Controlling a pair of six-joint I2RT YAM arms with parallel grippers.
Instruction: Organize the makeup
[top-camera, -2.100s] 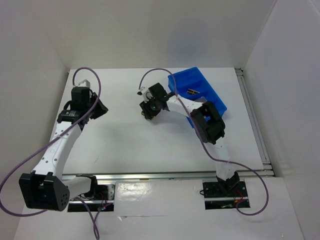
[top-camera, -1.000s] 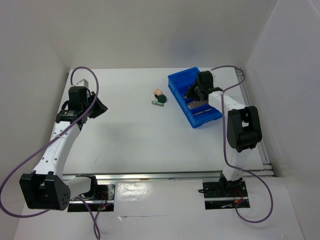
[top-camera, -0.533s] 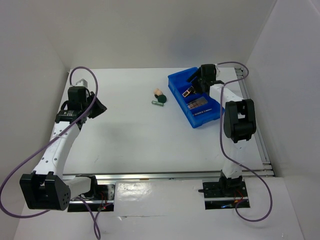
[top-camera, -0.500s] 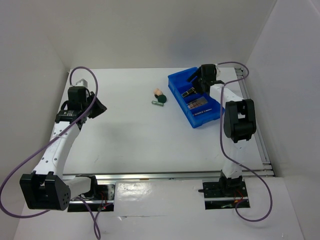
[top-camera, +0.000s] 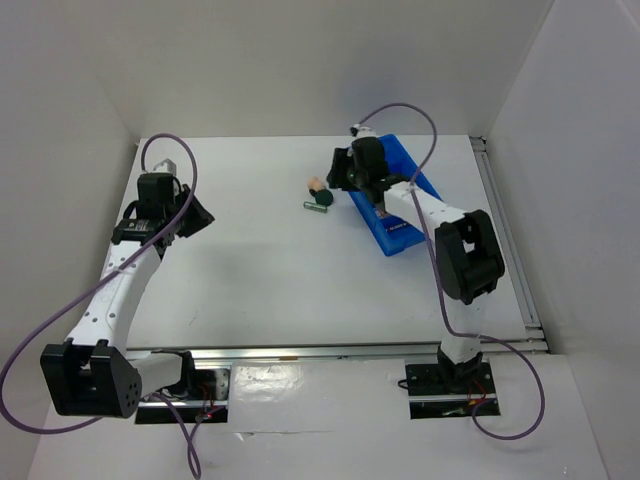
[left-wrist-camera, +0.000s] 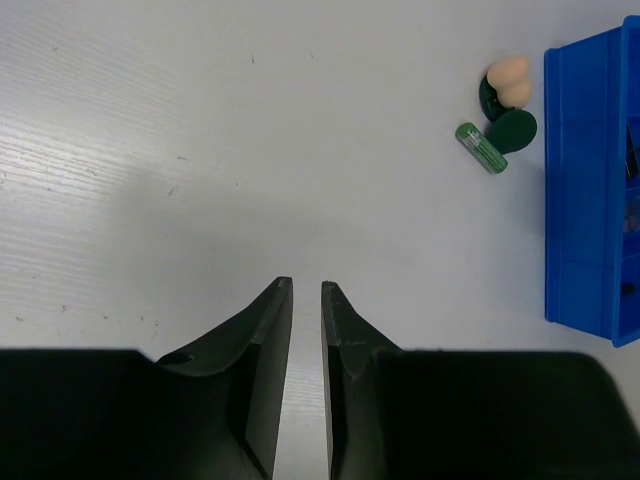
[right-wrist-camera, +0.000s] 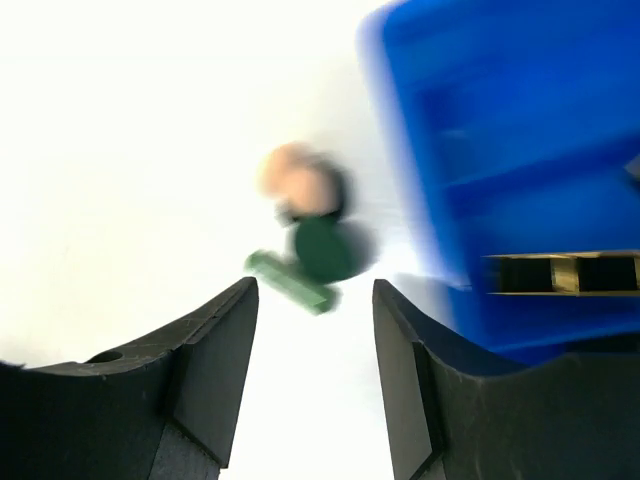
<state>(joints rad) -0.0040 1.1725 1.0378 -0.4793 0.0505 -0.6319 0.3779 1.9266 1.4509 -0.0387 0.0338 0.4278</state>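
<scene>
**Lining up on the loose makeup**

Right gripper (right-wrist-camera: 314, 288) hangs over a bunch just left of the blue bin (top-camera: 400, 238): beige sponge (top-camera: 316, 185), green round piece (top-camera: 325, 198) and green tube (top-camera: 314, 206), close together on the tabletop (top-camera: 260, 260). Its jaws are wide and empty. Left gripper (left-wrist-camera: 305, 285) sits well apart, jaws a narrow slit apart, holding nothing. A black-gold lipstick (right-wrist-camera: 565, 272) lies in the bin.

Judgement: take one piece only (the tube lies outermost). Straddle its short axis and descend square so the neighbours aren't nudged. The right wrist view is blurred.
</scene>
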